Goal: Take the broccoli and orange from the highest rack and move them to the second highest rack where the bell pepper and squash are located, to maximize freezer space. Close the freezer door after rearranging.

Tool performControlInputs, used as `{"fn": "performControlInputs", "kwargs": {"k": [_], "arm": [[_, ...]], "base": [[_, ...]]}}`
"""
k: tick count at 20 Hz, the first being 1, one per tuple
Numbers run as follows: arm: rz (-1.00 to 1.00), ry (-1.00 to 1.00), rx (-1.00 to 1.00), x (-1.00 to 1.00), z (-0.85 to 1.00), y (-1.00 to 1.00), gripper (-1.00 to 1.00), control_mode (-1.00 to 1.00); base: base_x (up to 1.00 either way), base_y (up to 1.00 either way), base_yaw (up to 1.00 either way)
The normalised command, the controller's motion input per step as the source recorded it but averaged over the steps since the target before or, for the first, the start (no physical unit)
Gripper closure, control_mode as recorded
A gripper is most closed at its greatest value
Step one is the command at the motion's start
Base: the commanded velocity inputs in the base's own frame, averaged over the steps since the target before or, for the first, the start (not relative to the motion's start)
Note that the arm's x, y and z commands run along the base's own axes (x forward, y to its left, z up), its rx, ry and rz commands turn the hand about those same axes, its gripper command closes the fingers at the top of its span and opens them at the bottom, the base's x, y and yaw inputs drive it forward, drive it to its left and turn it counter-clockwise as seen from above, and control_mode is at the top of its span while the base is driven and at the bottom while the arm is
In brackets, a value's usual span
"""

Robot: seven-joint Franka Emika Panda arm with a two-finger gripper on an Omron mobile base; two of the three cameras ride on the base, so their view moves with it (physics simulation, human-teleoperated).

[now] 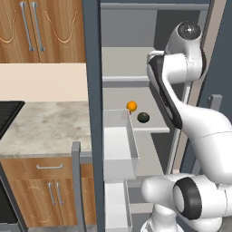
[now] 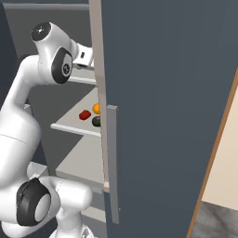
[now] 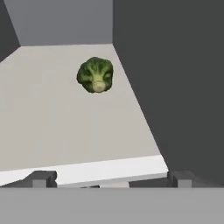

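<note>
The broccoli (image 3: 95, 75) lies alone on the highest rack (image 3: 52, 122), a little ahead of my open gripper (image 3: 112, 177), whose fingertips (image 3: 42, 177) stand wide apart at the rack's front edge with nothing between them. One level down, the orange (image 1: 131, 106) (image 2: 96, 108) rests on the second highest rack (image 1: 118, 97) (image 2: 69, 122). The dark green squash (image 1: 143, 117) (image 2: 96, 122) and the red bell pepper (image 2: 84, 115) sit beside it. The freezer door (image 2: 162, 116) (image 1: 222, 68) stands wide open to the left.
The freezer's dark right wall (image 3: 175, 87) runs close beside the broccoli. A white bin (image 1: 120, 145) juts out below the second rack at the left. A marble counter (image 1: 41, 127) and wooden cupboards (image 1: 41, 27) lie left of the freezer. My arm (image 1: 181, 68) hides the rack's right part.
</note>
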Motion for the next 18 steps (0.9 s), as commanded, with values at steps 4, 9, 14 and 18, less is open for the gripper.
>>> {"fn": "performControlInputs", "kwargs": {"k": [4,9,14,18], "arm": [[0.00,0.10,-0.04,0.43,-0.01,0.21,-1.00,-1.00],[0.06,0.00,0.00,0.29,-0.10,0.33,-1.00,-1.00],[0.07,0.00,0.00,0.11,-0.15,0.41,-1.00,-1.00],[0.03,0.00,0.00,0.13,-0.01,0.32,-1.00,-1.00]], "base": [[0.00,0.00,0.00],[0.00,0.00,0.00],[0.00,0.00,0.00],[0.00,0.00,0.00]]}}
